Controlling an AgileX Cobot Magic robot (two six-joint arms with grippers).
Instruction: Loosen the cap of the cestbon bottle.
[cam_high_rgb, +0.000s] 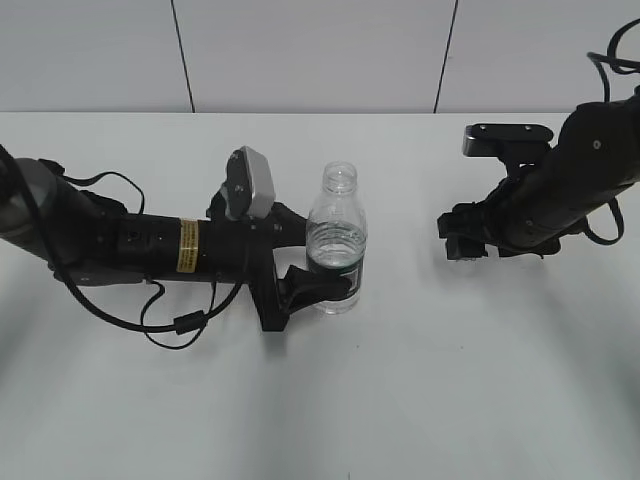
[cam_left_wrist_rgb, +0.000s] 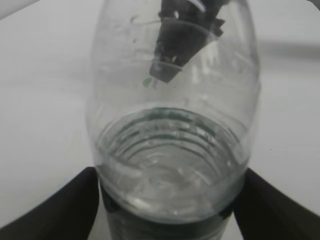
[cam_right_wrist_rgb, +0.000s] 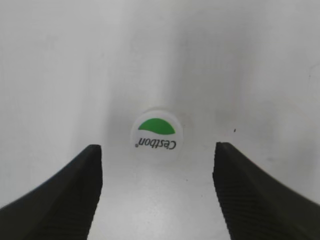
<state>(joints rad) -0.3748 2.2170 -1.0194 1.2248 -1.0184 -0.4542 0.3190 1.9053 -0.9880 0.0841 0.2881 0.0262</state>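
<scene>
Nearest the exterior camera, on the white worktop (cam_high_rgb: 320, 400), the cestbon bottle (cam_high_rgb: 336, 240) stood upright with its neck bare and open. The left tool (cam_high_rgb: 318, 285) was clamped on it at the dark green label band, one finger (cam_left_wrist_rgb: 60, 210) pressing each side, as the left wrist view confirmed; water filled roughly the lower half.

To the right of the bottle and well apart from it, the right tool (cam_high_rgb: 462, 238) hung low over the worktop. Its jaws stood apart and held nothing. Between them, in the right wrist view, the cap (cam_right_wrist_rgb: 156, 131) lay flat on the worktop with its green and white lettered face up, touching neither finger (cam_right_wrist_rgb: 260, 195).

Judging from this, the cap was already fully off, so the loosening looked complete. The main risk lay with the open bottle: if the left tool squeezed harder or tipped while letting go, water could spill from the neck. The right arm, if it dropped or swept sideways, could knock the loose cap and send it rolling across the worktop.
</scene>
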